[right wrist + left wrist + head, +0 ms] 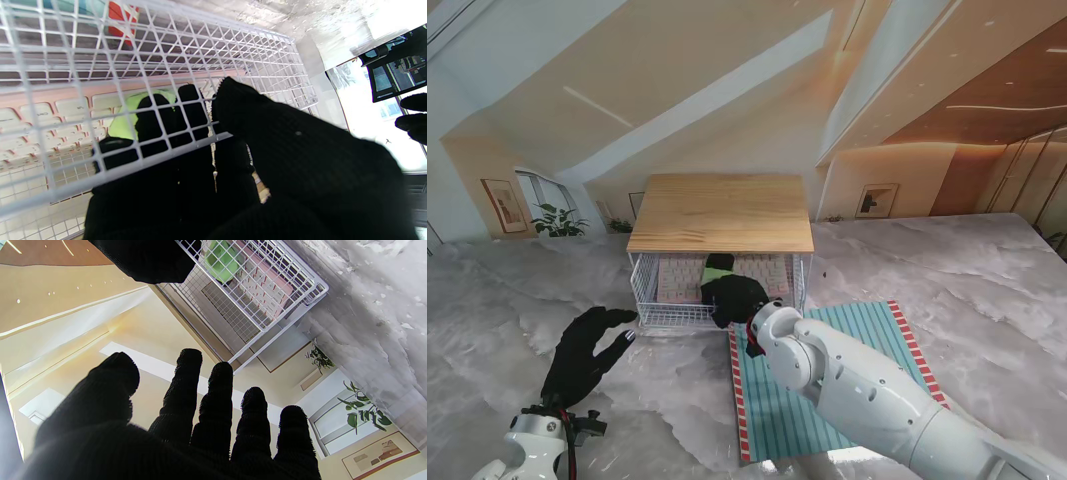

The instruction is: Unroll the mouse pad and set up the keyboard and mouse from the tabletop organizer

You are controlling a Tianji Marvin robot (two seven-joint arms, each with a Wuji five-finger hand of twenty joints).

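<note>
The organizer [720, 212] has a wooden top and a white wire basket [652, 300] under it. A pink and cream keyboard [682, 280] lies in the basket with a green mouse [719, 266] on top of it. My right hand [732, 297] reaches in over the basket's front. In the right wrist view its fingers [186, 110] lie on the mouse [125, 120] behind the wire, while the thumb stays outside the wire. My left hand [585, 352] hovers open, fingers spread, near the basket's front left corner. The teal striped mouse pad [827, 400] lies flat on the table, partly under my right arm.
The marble-patterned table [507, 300] spreads around the organizer. The wooden top overhangs the basket, leaving a low opening. In the left wrist view the basket rim [267, 328] is close ahead of the spread fingers [186, 386], with the mouse [222, 260] behind the wire.
</note>
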